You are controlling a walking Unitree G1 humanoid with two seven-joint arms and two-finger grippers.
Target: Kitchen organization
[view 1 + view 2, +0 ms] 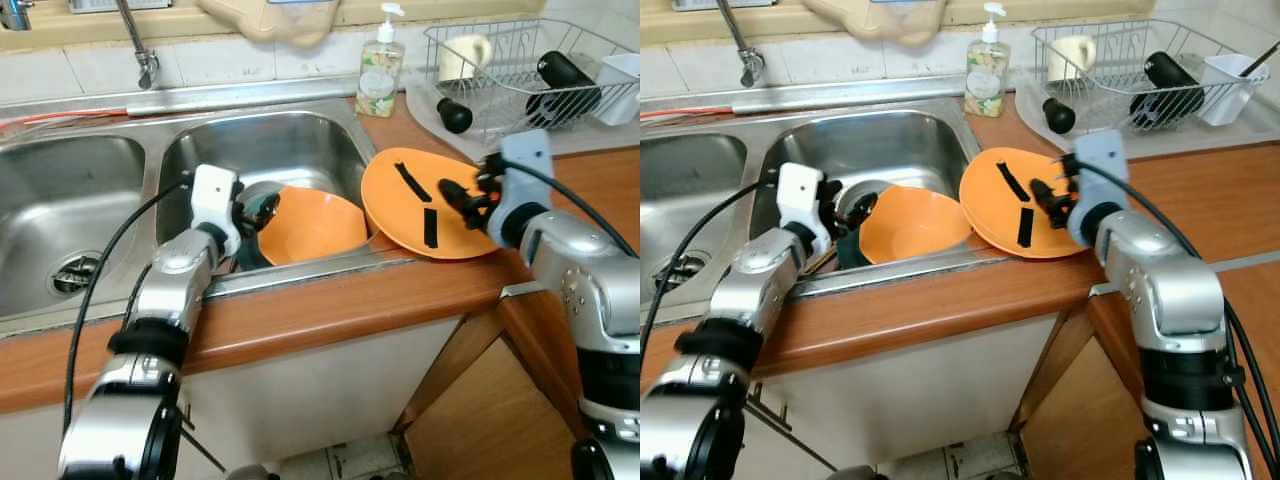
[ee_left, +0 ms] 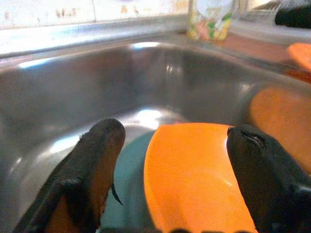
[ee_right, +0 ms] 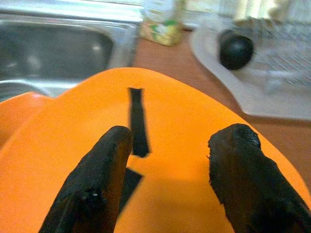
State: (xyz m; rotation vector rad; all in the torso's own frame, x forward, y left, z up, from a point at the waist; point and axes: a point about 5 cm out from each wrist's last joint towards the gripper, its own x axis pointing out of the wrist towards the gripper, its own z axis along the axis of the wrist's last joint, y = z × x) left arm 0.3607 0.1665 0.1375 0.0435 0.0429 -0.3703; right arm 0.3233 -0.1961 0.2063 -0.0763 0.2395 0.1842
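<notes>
An orange bowl (image 1: 310, 225) lies tilted in the right basin of the steel sink (image 1: 290, 140), on top of something teal (image 2: 129, 184). My left gripper (image 1: 262, 208) is open at the bowl's left rim, and the bowl (image 2: 194, 174) sits between its two black fingers (image 2: 97, 160). An orange plate (image 1: 410, 215) with black tape strips leans on the counter at the sink's right edge. My right gripper (image 1: 455, 195) hovers open just over the plate's face (image 3: 170, 111), fingers (image 3: 102, 170) spread apart.
A soap bottle (image 1: 380, 65) stands behind the plate. The wire dish rack (image 1: 520, 70) at the back right holds a black bottle and cups. The faucet (image 1: 140, 50) hangs between the basins. The left basin (image 1: 70, 200) has a drain. A wooden cabinet door (image 1: 480, 420) is closed below.
</notes>
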